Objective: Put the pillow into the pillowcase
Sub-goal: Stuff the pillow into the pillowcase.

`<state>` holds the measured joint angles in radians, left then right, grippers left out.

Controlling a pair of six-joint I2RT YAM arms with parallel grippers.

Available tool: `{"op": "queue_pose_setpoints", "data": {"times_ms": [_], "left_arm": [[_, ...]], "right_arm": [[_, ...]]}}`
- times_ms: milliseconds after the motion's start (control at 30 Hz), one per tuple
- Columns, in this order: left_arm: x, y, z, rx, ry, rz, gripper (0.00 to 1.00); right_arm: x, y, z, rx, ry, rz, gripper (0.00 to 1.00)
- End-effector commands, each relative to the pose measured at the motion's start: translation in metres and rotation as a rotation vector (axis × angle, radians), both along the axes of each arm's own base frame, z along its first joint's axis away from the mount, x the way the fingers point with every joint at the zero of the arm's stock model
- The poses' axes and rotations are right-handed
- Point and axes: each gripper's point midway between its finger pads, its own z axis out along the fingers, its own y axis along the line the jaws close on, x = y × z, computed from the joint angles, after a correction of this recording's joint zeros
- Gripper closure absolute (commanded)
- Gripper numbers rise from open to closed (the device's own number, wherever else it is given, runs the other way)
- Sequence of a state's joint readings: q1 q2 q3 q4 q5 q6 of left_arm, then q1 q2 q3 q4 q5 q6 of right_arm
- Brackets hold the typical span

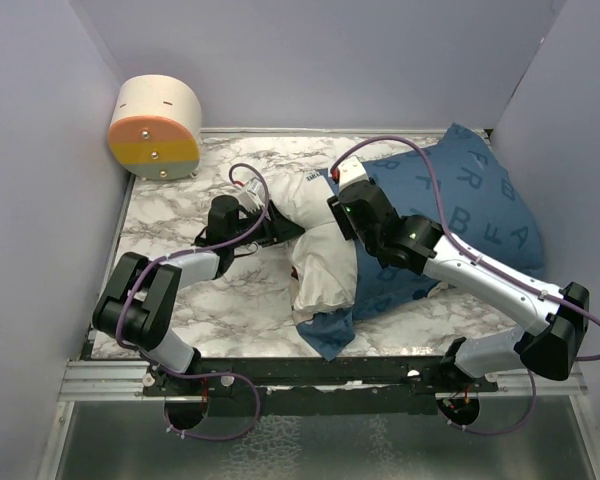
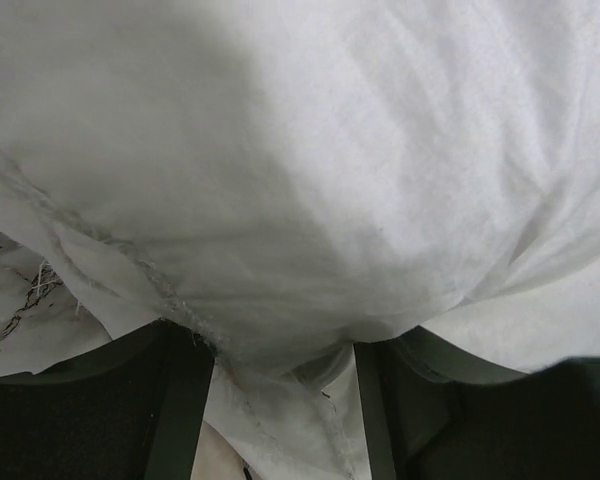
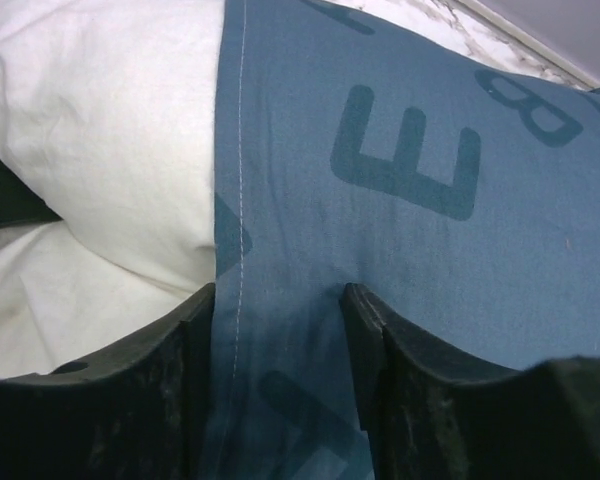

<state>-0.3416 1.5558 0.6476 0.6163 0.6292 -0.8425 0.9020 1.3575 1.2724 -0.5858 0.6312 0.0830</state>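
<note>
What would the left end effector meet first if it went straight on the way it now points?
The pillow: its white fabric fills the view directly ahead of the left end effector and bunches between its fingers.

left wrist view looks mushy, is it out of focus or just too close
Left wrist: the pillow fills the frame too close, so its weave blurs and the fingers sit in shadow. Right wrist: the pillowcase stitching is sharp. Top external: even, soft light.
</note>
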Motion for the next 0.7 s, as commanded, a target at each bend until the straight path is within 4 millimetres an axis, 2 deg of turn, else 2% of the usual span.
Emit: {"op": "queue_pose_setpoints", "data": {"times_ms": [0, 33, 100, 200, 300, 467, 567, 667], "left_arm": [[0.007, -0.002, -0.004, 0.029, -0.025, -0.009, 0.47], [0.007, -0.002, -0.004, 0.03, -0.026, -0.01, 0.48], [0.006, -0.002, -0.005, 0.03, -0.028, -0.015, 0.49], [0.0, -0.013, 0.002, 0.017, -0.048, -0.058, 0.51], [-0.013, -0.037, 0.007, 0.042, -0.086, -0.152, 0.51], [-0.027, -0.071, 0.017, 0.021, -0.122, -0.257, 0.55], [-0.029, -0.088, 0.036, -0.048, -0.171, -0.292, 0.59], [-0.031, -0.1, 0.065, -0.124, -0.254, -0.316, 0.61]], "right_arm": [[-0.008, -0.016, -0.003, -0.044, 0.047, -0.004, 0.48], [-0.009, -0.015, -0.002, -0.033, 0.051, 0.002, 0.53], [-0.012, -0.01, -0.002, 0.027, 0.077, 0.042, 0.74], [-0.016, 0.004, -0.004, 0.14, 0.132, 0.14, 0.88], [-0.026, 0.027, -0.003, 0.241, 0.173, 0.244, 0.99], [-0.037, 0.069, 0.016, 0.437, 0.16, 0.423, 0.99], [-0.045, 0.104, 0.039, 0.574, 0.158, 0.572, 0.99], [-0.049, 0.133, 0.071, 0.682, 0.147, 0.696, 0.99]]}}
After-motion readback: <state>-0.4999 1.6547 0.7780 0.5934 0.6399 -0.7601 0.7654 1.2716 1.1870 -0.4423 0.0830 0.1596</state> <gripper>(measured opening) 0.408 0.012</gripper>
